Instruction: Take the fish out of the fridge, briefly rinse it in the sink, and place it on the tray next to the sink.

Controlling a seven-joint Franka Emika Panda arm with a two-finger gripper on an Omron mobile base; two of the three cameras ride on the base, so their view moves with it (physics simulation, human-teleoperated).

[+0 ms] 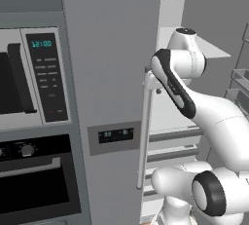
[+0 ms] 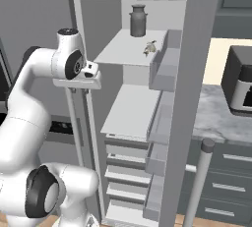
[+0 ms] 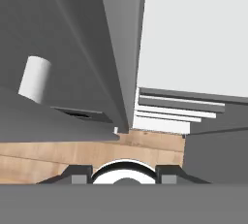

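You're early in the task: the fridge (image 2: 197, 98) stands open, but nothing is picked up, rinsed or placed yet. Left of your jaws, the microwave display (image 1: 41, 44) reads 12:00; the fridge's small black panel (image 1: 115, 134), below them, shows digits too small to read. Your gripper (image 2: 83, 81) sits at the top of the door handle (image 1: 144, 136); I can't tell how wide the jaws stand. Right of and above them, the fish (image 2: 150, 47) lies on the top shelf beside a grey jug (image 2: 138, 20).
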